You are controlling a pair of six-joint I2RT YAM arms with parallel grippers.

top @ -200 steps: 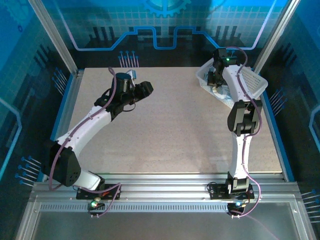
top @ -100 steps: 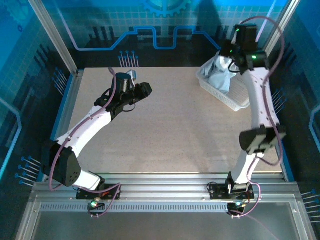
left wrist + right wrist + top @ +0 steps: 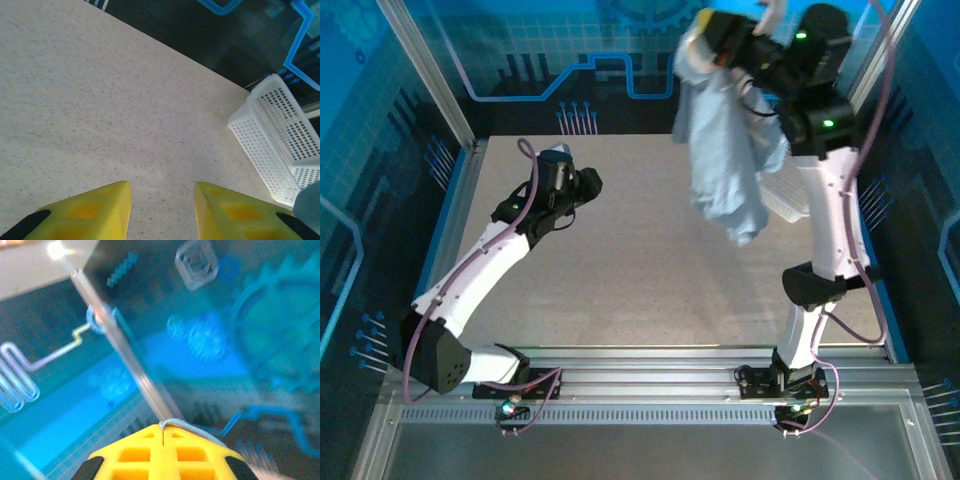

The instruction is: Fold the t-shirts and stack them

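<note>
The t-shirt [image 3: 725, 140] hangs in the air over the far right part of the table [image 3: 620, 280]. Its long axis runs downward from the right gripper [image 3: 710, 30], held high near the back wall. That gripper is pinched tight on a thin edge of the cloth. The shirt's lower end dangles loose in front of the basket [image 3: 272, 145], which sits at the table's far right edge. The left gripper [image 3: 161, 195] hovers over the left-centre of the table, jaws partly open above the speckled surface. Open tabletop stretches between the arms, bounded by the blue side rails [image 3: 448, 215].
</note>
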